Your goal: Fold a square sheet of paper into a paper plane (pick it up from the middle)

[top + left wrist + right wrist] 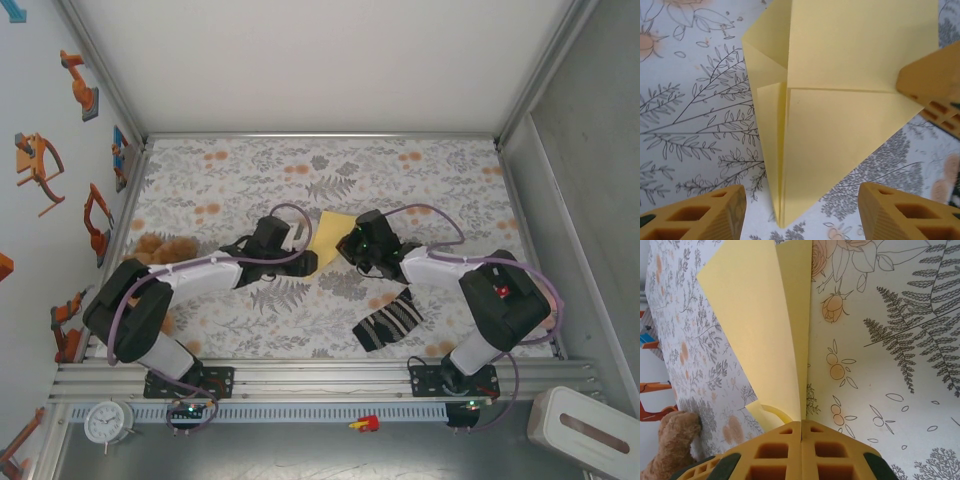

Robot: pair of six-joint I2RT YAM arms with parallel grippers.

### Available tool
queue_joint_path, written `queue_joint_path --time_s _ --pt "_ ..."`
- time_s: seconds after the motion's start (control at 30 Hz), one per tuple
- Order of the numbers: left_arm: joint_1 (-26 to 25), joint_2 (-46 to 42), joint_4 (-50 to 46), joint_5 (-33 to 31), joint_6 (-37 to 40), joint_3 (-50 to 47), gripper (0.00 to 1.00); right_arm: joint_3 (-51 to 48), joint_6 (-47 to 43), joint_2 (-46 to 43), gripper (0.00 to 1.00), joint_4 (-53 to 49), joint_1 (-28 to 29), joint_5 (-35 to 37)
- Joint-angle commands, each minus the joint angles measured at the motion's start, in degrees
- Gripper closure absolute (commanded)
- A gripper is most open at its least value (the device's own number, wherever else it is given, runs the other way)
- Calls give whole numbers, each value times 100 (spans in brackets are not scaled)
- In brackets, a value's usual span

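Held up midway across the table (450,190) is the square sheet of paper (328,232), part-folded with flaps creased to a point; right gripper (801,432) is clamped tight on its right edge, left gripper (802,220) gapes wide at the pointed left end. Paper looks thin, featherlight and limp, easy to crumple, so pinch gently on a doubled folded edge

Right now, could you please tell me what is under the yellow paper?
The floral table cover runs under the paper at its edges; the part beneath is hidden.
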Motion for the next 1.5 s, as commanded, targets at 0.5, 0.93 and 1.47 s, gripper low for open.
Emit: queue_joint_path --time_s 0.5,0.93,1.47 --pt "-370 498 1500 -334 1687 -177 47 685 91 589 100 -126 -76 -625" --pt "-508 661 3077 -1022 3307 -978 46 854 170 568 100 -249 -146 -829" --pt "-742 1161 3778 -1918 4101 -953 53 918 373 671 100 -273 -164 -1051"
